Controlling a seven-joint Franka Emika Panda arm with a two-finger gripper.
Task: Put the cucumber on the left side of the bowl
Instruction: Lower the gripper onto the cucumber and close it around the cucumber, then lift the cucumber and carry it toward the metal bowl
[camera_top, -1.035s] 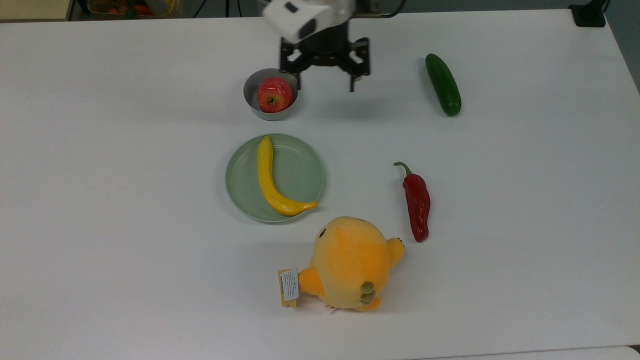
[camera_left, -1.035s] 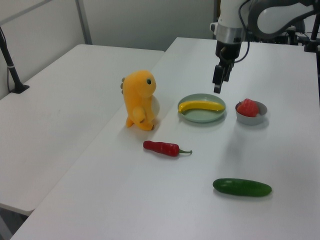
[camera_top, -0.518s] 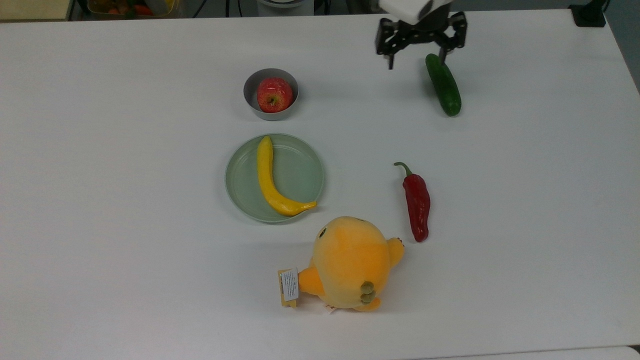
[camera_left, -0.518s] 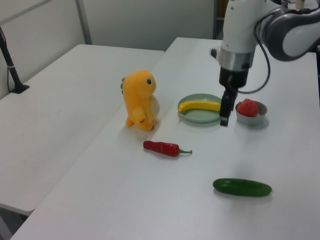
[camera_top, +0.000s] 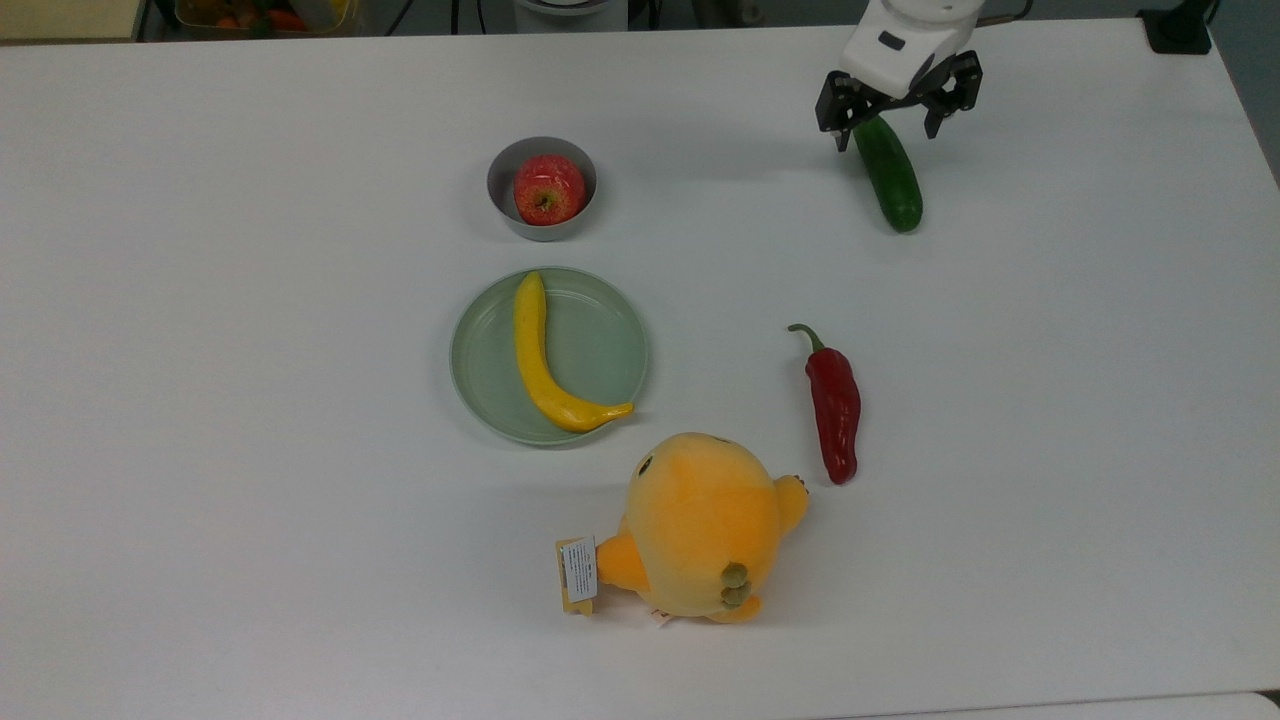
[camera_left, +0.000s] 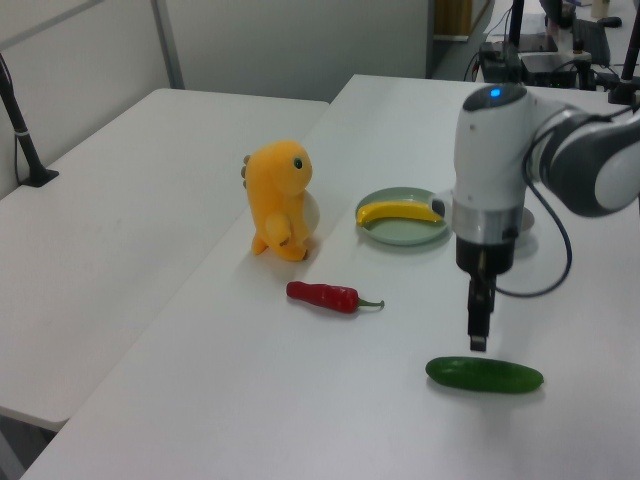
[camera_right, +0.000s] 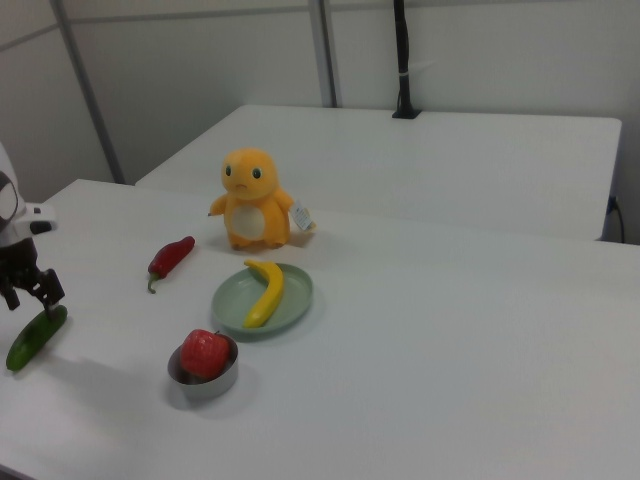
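- The cucumber (camera_top: 889, 176) lies flat on the white tabletop (camera_top: 250, 400), far off at the top view's right and well apart from everything else; it has not shifted since the earlier frames.
- The gripper (camera_top: 886, 128) now hangs over the cucumber's upper end in the top view, its two fingers spread wide, one on each side of the cucumber, holding nothing. Half a second ago it sat a little to the top view's left of that end; a second ago it was beside the bowl.
- In the left view the gripper (camera_left: 478, 335) points straight down, its tips just above the cucumber (camera_left: 485, 375) and not yet touching it; it stands lower than before.
- The grey bowl (camera_top: 508, 215) holds a red apple (camera_top: 548, 189) and stays where it was, well to the top view's left of the cucumber.
- Below the bowl in the top view, the pale green plate (camera_top: 600, 350) carries the banana (camera_top: 540, 360).
- The red chili pepper (camera_top: 834, 405) and the orange plush toy (camera_top: 700, 525) are unmoved.
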